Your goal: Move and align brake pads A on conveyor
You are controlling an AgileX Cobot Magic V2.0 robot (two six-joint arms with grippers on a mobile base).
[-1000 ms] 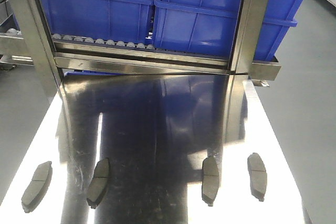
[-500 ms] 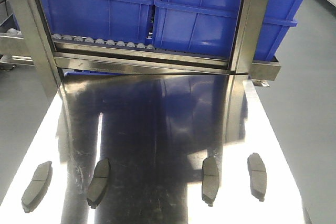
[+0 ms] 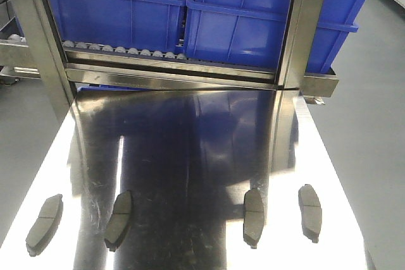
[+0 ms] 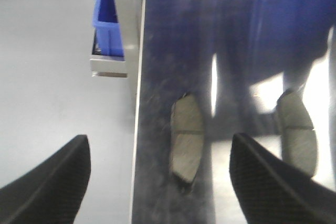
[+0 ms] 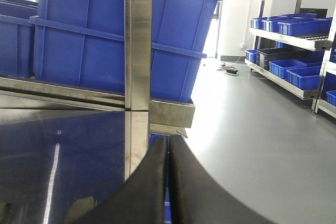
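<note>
Brake pads A (image 3: 253, 217) had not shifted in the last second: all four lay in a row across the near end of the steel table (image 3: 190, 137), none on the conveyor. The left gripper (image 4: 157, 145) was spread wide, facing the pad (image 4: 185, 137) nearest the table's left edge. The right gripper (image 5: 168, 153) was pinched closed and empty, facing the table's far right corner. Judging by this, the moving had not begun.

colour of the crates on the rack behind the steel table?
The crates are bright blue; the exterior front-facing view shows them best.
</note>
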